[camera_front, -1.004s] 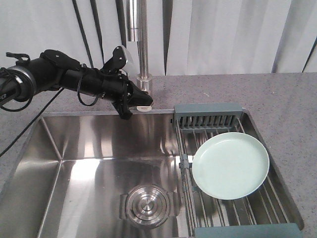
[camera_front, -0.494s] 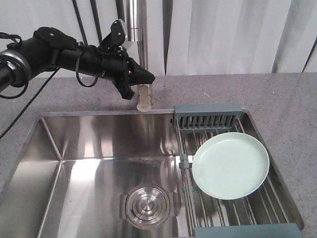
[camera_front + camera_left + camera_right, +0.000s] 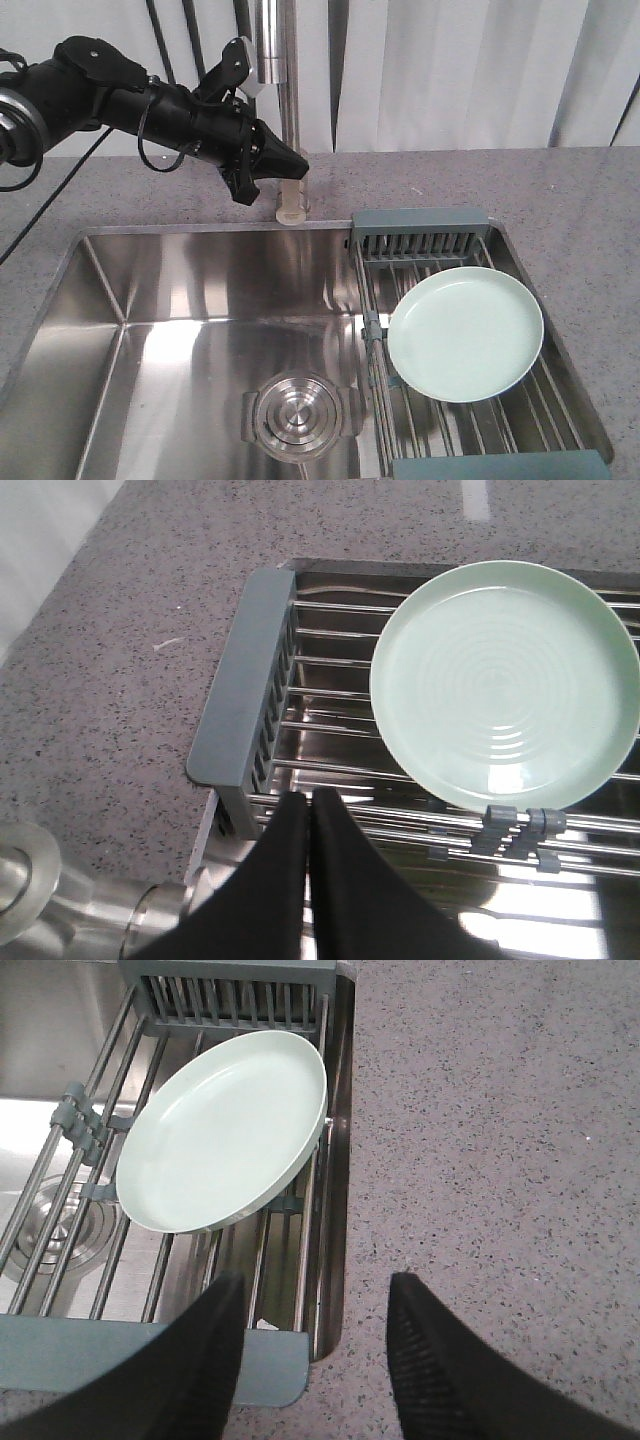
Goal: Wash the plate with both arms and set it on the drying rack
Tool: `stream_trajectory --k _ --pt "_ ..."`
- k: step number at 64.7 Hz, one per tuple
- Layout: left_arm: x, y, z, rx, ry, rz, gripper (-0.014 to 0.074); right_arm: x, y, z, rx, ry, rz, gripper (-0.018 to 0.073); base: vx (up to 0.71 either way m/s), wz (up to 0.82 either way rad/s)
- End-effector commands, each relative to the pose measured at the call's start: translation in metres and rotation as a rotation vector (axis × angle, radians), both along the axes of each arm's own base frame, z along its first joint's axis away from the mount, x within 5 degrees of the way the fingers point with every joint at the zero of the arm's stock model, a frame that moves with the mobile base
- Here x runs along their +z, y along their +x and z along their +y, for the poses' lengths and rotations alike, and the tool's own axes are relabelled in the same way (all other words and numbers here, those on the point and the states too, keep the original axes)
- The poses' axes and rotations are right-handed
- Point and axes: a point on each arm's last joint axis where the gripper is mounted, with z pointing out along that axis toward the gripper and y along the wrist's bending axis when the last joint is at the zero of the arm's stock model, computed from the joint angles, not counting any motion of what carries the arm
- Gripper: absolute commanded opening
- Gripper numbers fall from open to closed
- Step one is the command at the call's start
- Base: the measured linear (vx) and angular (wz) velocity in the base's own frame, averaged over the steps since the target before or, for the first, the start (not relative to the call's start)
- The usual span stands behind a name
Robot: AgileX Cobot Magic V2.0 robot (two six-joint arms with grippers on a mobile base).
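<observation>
The pale mint-green plate rests tilted on the steel rods of the drying rack over the right end of the sink. My left gripper is shut and empty, hovering beside the faucet column, well left of and above the plate. In the left wrist view its closed fingertips point at the rack, with the plate beyond them. My right gripper stands open and empty above the rack's near corner and the counter, short of the plate. It is out of the front view.
A tall steel faucet rises at the sink's back edge, right behind the left gripper. The steel basin has a round drain. Speckled grey counter surrounds the sink.
My left arm has lifted from near the faucet's base to higher beside its column. The plate has stayed put on the rack.
</observation>
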Motion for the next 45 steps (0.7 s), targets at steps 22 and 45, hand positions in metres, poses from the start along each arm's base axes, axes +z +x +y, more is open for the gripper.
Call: stream_trajectory --k 22,45 --pt "0.049 -0.018 0.019 0.246 0.107 0.089 -0.0007 0.011 0.004 -0.001 -0.007 -0.004 -0.077 0.0327 0.00 0.00" --pt "0.061 -0.027 0.021 0.259 0.119 0.094 -0.0007 0.011 0.004 -0.001 -0.007 -0.004 -0.078 0.0327 0.00 0.00"
